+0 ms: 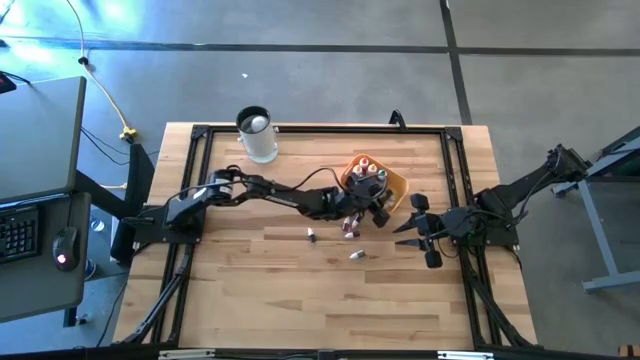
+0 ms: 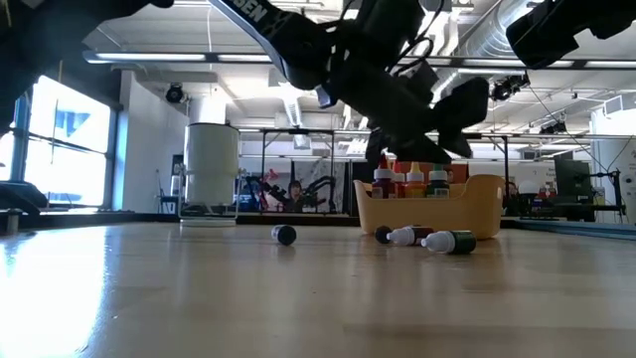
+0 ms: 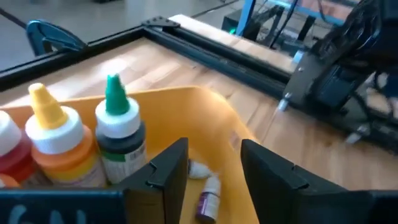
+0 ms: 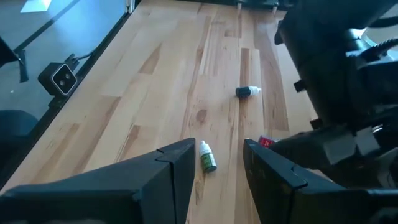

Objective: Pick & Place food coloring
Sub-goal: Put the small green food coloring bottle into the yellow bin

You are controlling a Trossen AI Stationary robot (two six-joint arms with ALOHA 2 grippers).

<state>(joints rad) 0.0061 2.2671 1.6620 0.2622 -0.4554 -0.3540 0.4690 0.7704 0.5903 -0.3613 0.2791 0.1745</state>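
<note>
An orange-yellow tray (image 1: pixel 392 185) on the table's far right holds upright food coloring bottles: one with a yellow cap (image 3: pixel 53 134), one with a green cap (image 3: pixel 118 130) and a red one (image 3: pixel 9 152). A small purple bottle with a white cap (image 3: pixel 208 194) lies in the tray. My left gripper (image 3: pixel 214 165) hangs open and empty over the tray (image 1: pixel 372 207), straight above that purple bottle. My right gripper (image 1: pixel 412 232) is open and empty, right of the tray. Several bottles (image 1: pixel 311 235) (image 1: pixel 350 228) (image 1: pixel 357 255) lie on their sides on the table; a green one (image 4: pixel 207 157) shows between my right fingers.
A tall white cup with a dark rim (image 1: pixel 257 133) stands at the far edge, left of the tray. A dark frame (image 1: pixel 300 128) runs around the table top. Bare wood lies toward the near edge (image 1: pixel 320 300). The low view shows the loose bottles (image 2: pixel 452 241) in front of the tray.
</note>
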